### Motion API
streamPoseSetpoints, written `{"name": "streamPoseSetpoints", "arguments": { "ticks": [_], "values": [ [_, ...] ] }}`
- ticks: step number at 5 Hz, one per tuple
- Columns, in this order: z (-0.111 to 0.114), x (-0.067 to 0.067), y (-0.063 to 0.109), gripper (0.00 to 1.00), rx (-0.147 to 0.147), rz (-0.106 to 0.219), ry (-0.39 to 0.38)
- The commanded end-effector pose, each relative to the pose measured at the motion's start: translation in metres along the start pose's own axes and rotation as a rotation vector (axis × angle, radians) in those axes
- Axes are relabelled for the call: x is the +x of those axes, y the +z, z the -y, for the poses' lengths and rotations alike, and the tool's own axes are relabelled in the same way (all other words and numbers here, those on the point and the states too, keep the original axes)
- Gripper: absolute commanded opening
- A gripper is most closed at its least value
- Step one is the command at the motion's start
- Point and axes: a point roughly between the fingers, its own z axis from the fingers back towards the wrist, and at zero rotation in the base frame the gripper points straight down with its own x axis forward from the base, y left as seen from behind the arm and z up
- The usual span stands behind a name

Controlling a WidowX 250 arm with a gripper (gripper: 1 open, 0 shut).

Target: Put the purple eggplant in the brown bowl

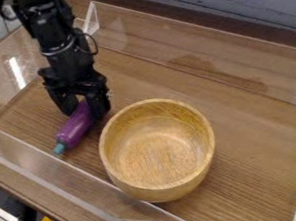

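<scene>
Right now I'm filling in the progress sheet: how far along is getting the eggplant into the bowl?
Done: nothing delivered; the large round light-brown wooden bowl is empty. In hand: the black gripper points down with open fingers over the plump end of the small glossy purple eggplant, which lies on the wooden table left of the bowl. Left: grasp, lift, carry over, release.

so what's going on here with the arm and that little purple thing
A robot arm has its tool pointing down over a purple eggplant, jaws open on either side of its fat end. The eggplant lies on the wooden table, not lifted. The brown bowl sits empty just to its right.
</scene>
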Motion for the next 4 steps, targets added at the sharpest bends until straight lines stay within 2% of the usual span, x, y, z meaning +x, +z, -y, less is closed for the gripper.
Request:
{"name": "streamPoseSetpoints", "arguments": {
  "ticks": [1,3,4],
  "values": [
    [-0.004,0.001,-0.004,1.00,0.010,0.026,-0.021],
    [0.023,-0.004,0.003,1.00,-0.005,0.018,-0.065],
    [0.021,-0.008,0.001,1.00,-0.011,0.007,-0.113]
  ]
}}
